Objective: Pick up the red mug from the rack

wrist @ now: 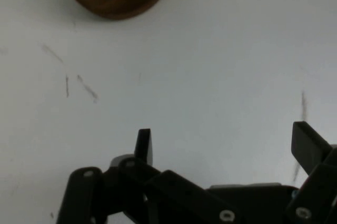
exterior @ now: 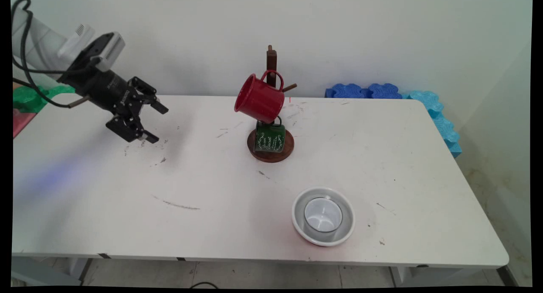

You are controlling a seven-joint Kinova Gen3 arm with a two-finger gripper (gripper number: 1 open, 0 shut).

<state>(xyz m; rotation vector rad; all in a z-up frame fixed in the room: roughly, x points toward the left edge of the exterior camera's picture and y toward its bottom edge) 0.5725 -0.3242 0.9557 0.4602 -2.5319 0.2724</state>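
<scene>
The gripper (exterior: 155,122) hovers above the tabletop (exterior: 106,208), well left of the mug stand (exterior: 270,151), fingers (wrist: 143,145) spread wide, holding nothing. On the stand hang a red mug (exterior: 259,99) and a green mug (exterior: 270,138); near its front, a glass sits in a white bowl (exterior: 348,225).

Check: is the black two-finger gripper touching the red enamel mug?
Apart. Main view shows the gripper open, well left of the red mug, bare table between.

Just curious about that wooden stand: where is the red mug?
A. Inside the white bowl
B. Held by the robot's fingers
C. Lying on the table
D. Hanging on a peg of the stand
D: the red mug hangs by its handle on the stand, above the green mug.
</scene>
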